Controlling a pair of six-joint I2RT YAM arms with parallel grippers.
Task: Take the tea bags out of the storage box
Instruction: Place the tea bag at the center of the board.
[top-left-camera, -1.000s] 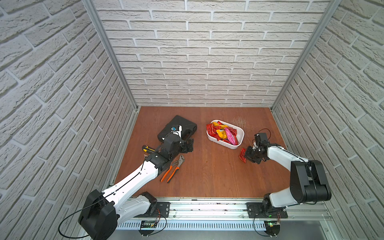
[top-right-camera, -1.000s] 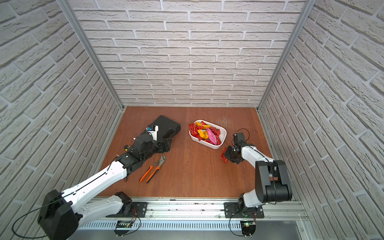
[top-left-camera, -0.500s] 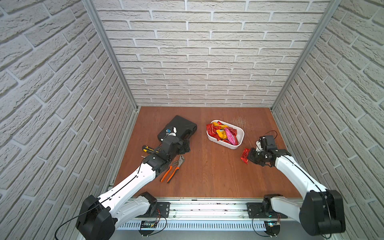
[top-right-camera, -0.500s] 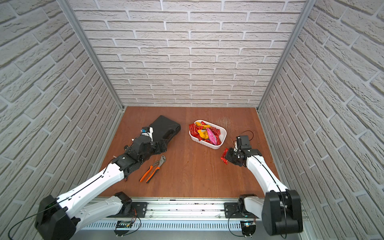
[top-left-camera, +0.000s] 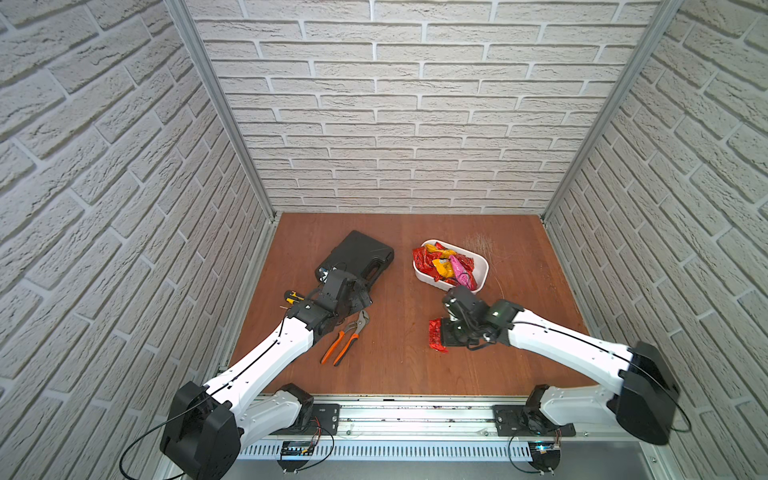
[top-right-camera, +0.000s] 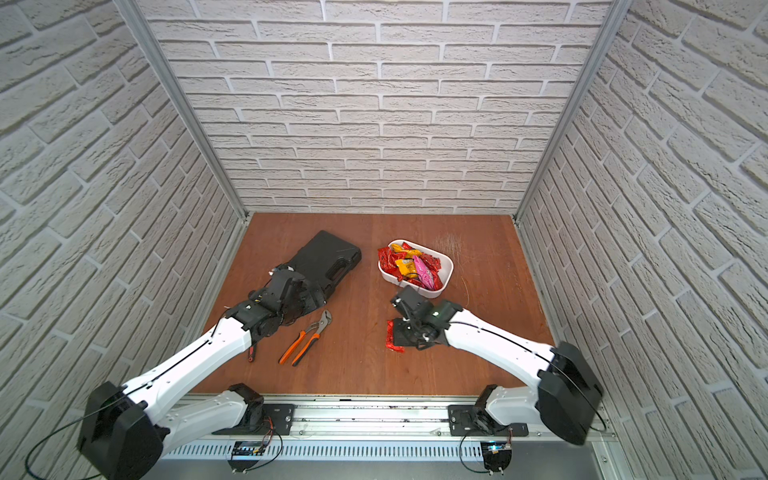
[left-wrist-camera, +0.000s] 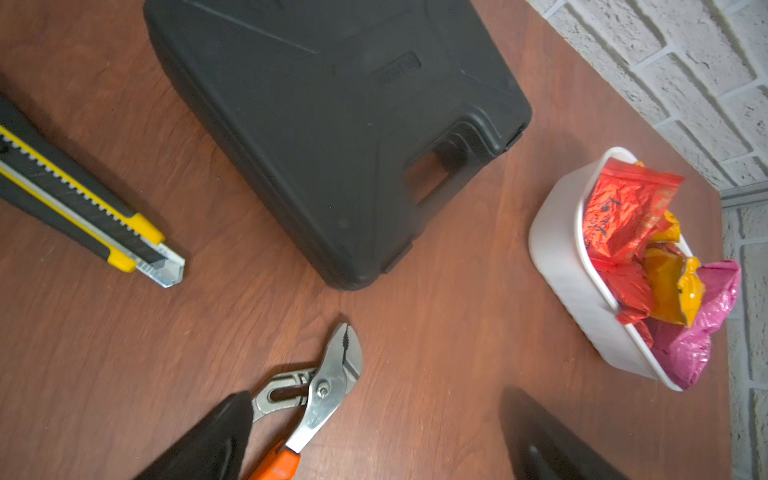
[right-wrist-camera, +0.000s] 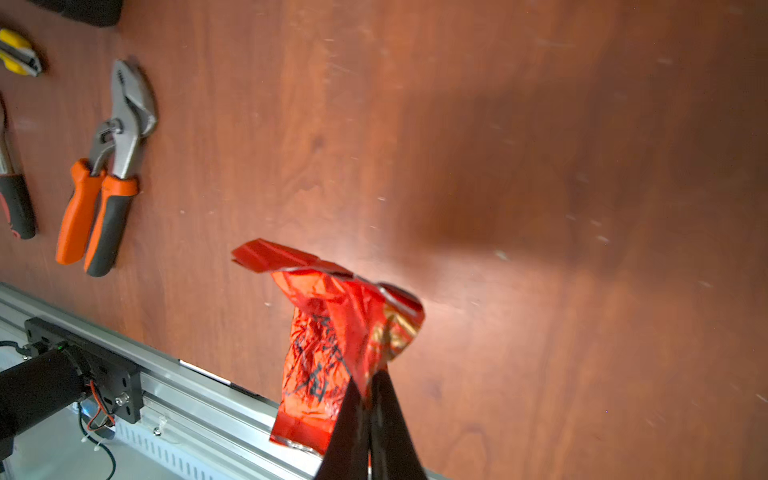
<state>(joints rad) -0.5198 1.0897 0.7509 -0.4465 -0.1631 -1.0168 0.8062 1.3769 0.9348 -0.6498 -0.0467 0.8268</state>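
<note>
The white storage box (top-left-camera: 482, 266) (top-right-camera: 445, 277) (left-wrist-camera: 561, 257) stands at the back right of the wooden table, heaped with red, yellow-orange and pink tea bags (top-left-camera: 446, 266) (top-right-camera: 409, 266) (left-wrist-camera: 623, 216). My right gripper (right-wrist-camera: 369, 382) (top-left-camera: 453, 332) is shut on one crinkled red tea bag (right-wrist-camera: 324, 353) (top-left-camera: 436, 340) (top-right-camera: 390, 337), which hangs from its tips over the middle of the table, in front of the box. My left gripper (left-wrist-camera: 376, 399) (top-left-camera: 353, 299) stands open with nothing between its fingers, above the pliers' head, beside the black case.
A black tool case (top-left-camera: 357, 257) (left-wrist-camera: 332, 124) lies left of the box. Orange-handled pliers (top-left-camera: 345, 338) (right-wrist-camera: 104, 178) lie in front of it. A yellow utility knife (left-wrist-camera: 83, 208) and a screwdriver (top-right-camera: 251, 355) lie at the left. Brick walls close three sides; a metal rail (top-left-camera: 415, 415) runs along the front.
My right arm has swung left and toward the front, carrying the red tea bag from beside the box to the table's middle. The left arm has drawn back slightly.
</note>
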